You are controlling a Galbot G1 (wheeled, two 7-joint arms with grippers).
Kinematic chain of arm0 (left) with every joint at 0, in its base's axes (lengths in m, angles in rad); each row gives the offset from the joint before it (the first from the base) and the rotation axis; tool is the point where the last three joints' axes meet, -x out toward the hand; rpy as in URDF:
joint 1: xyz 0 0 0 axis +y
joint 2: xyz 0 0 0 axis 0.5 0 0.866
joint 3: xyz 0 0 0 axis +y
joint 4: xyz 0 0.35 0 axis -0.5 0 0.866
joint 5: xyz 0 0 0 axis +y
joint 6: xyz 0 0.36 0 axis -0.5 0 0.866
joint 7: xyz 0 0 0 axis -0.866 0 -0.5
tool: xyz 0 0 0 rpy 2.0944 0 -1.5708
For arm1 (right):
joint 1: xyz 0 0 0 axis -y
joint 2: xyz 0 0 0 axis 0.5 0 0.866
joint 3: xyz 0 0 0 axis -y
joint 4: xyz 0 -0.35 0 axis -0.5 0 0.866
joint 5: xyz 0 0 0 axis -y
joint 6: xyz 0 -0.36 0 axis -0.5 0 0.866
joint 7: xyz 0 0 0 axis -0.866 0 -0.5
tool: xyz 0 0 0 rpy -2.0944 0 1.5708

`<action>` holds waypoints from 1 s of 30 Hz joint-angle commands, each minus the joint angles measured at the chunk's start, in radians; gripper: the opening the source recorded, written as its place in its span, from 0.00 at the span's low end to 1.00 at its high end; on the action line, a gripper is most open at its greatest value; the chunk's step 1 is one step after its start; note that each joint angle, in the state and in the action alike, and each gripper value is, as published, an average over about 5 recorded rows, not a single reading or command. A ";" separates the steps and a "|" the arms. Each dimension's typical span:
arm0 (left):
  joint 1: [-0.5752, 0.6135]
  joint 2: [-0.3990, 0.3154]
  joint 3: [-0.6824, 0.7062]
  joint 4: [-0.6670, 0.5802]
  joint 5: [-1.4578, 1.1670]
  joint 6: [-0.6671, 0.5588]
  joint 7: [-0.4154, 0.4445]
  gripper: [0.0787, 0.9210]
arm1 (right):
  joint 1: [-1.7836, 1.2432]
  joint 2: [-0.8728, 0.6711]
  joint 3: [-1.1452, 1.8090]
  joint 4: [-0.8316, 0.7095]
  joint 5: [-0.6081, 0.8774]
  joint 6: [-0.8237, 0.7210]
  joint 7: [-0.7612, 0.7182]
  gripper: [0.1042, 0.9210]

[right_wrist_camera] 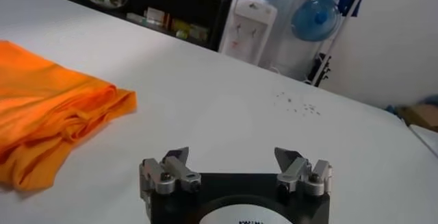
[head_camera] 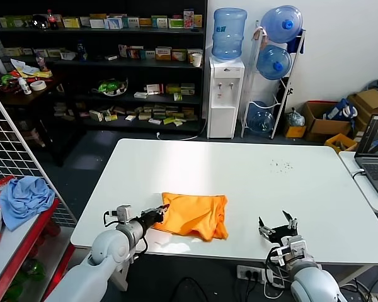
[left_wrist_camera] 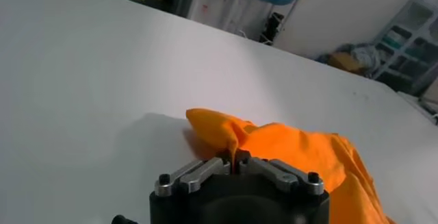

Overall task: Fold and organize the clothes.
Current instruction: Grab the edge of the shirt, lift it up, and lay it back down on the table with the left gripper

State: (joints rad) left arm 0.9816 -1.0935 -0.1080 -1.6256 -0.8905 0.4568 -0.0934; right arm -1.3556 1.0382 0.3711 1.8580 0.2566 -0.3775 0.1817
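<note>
The clothes, one bright orange T-shirt (head_camera: 195,214), lie folded into a bundle on the white table (head_camera: 239,170), near its front edge. My left gripper (head_camera: 162,211) is at the bundle's left corner and is shut on a pinch of the orange cloth (left_wrist_camera: 233,140), which rises in a peak between the jaws. My right gripper (head_camera: 276,223) hovers low over the table to the right of the shirt, open with nothing between its fingers. In the right wrist view the shirt (right_wrist_camera: 48,109) lies off to the side, apart from that gripper (right_wrist_camera: 233,155).
A laptop (head_camera: 375,148) sits on a side table at the right. A light blue cloth (head_camera: 25,198) lies on a red rack at the left. Shelves, a water dispenser (head_camera: 225,94) and boxes stand behind the table.
</note>
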 commanded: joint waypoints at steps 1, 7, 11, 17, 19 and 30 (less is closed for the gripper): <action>0.020 0.166 -0.133 -0.003 -0.018 0.026 -0.040 0.05 | 0.041 0.003 -0.021 -0.009 0.003 -0.001 0.002 0.88; 0.004 0.334 -0.205 0.054 0.042 0.046 -0.041 0.05 | 0.062 0.006 -0.040 -0.014 0.004 -0.003 0.002 0.88; -0.007 0.402 -0.226 0.096 0.161 0.034 -0.030 0.05 | 0.072 0.004 -0.047 -0.014 0.008 -0.003 0.002 0.88; -0.034 0.467 -0.242 0.162 0.392 -0.020 -0.008 0.05 | 0.082 0.000 -0.057 -0.015 0.013 0.000 0.001 0.88; -0.043 0.483 -0.242 0.178 0.453 -0.038 -0.005 0.05 | 0.085 0.001 -0.060 -0.016 0.013 0.002 0.001 0.88; -0.122 0.569 -0.198 0.253 0.625 -0.130 -0.003 0.05 | 0.078 0.008 -0.064 -0.018 0.009 0.014 0.000 0.88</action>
State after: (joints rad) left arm 0.9178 -0.6430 -0.3189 -1.4472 -0.4902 0.4008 -0.1017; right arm -1.2785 1.0452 0.3087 1.8394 0.2662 -0.3665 0.1824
